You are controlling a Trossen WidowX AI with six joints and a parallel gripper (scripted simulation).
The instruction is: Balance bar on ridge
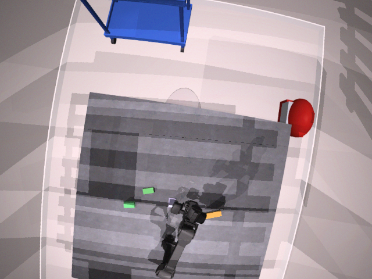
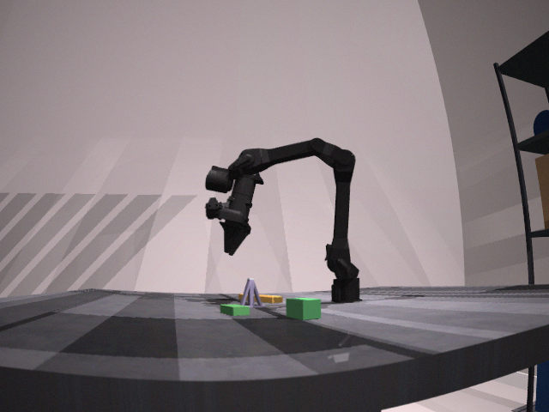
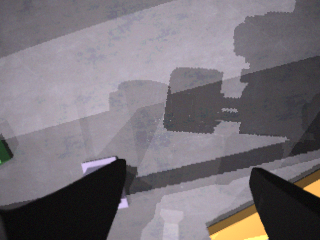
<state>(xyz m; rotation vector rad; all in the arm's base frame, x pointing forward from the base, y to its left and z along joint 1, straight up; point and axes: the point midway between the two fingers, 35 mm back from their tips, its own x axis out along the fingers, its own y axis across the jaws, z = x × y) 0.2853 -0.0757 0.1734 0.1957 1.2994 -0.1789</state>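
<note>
The orange bar (image 1: 214,214) (image 2: 271,299) (image 3: 242,230) lies flat on the table; the gripper hides part of it in the top view, and the right finger covers part of it in the wrist view. The lavender ridge (image 1: 172,199) (image 2: 250,283) (image 3: 100,162) stands upright as a small A-shaped frame beside the bar, with nothing on it. My gripper (image 1: 188,211) (image 2: 229,253) (image 3: 188,171) is open and empty, pointing down well above the table. In the wrist view the left finger partly covers the ridge.
A flat green block (image 1: 148,190) (image 2: 234,309) (image 3: 4,152) and a taller green block (image 1: 129,204) (image 2: 303,308) lie on the far side of the ridge from the bar. A blue cart (image 1: 147,22) and a red round object (image 1: 301,117) are beyond the table.
</note>
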